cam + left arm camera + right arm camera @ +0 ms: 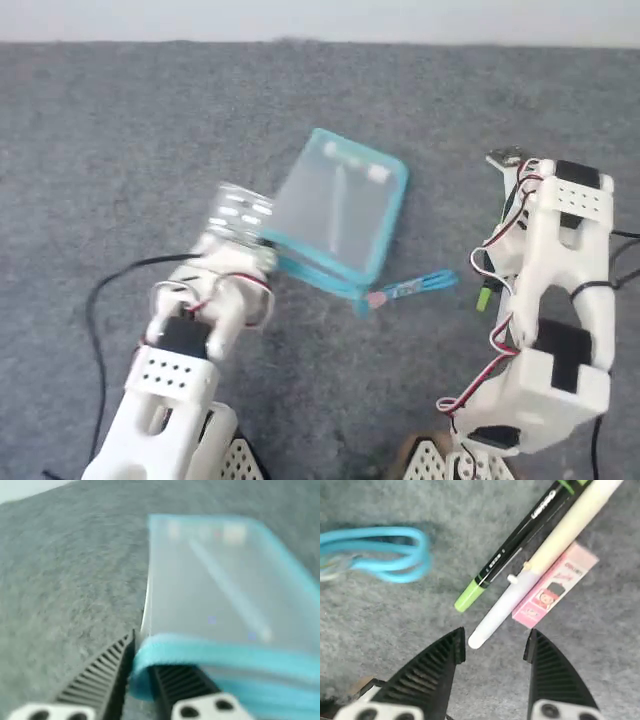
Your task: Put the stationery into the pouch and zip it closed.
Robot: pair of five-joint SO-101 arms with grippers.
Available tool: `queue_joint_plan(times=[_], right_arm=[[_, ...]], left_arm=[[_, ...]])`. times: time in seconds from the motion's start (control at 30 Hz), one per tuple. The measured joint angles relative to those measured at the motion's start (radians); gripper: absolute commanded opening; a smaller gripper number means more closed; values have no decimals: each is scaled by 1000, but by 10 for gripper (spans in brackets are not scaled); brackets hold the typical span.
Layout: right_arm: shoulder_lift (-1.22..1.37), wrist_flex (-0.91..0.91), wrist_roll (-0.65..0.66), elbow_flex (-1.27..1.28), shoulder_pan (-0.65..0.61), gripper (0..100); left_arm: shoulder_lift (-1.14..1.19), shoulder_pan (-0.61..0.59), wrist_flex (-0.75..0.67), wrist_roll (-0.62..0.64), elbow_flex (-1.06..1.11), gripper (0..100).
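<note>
Grey, felt-like fabric covers the tabletop, with a pale wall along its far edge. Near the middle lies a flat translucent pouch with turquoise trim, one end raised off the fabric. The left hand is clamped on the turquoise edge at a corner by the pouch's zipper side, one finger on either side of the trim. Faint pale shapes show through the pouch wall, but I cannot tell what they are. A turquoise cord loop trails from the zipper end onto the fabric. Just beyond it, under the right arm, three pieces lie side by side outside the pouch: a black pen with a green cap, a cream pen with a lavender cap and a small pink eraser box. The right hand hangs above them with its fingers spread apart and holds nothing; the lavender cap's tip points into the gap between them. By my reading the task is at an early stage: the pouch is held ready, yet these three pieces have to be picked up and put inside, and the zipping comes after that.
</note>
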Motion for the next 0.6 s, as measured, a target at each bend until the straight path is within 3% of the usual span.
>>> queue_joint_plan(times=[0.17, 0.33, 0.6], right_arm=[[8, -5, -2, 0, 2, 193], [8, -6, -2, 0, 35, 191], [5, -103, -43, 109, 140, 192]], left_arm=[[0, 95, 11, -55, 0, 12], [0, 9, 11, 5, 0, 12], [0, 5, 11, 12, 0, 12]])
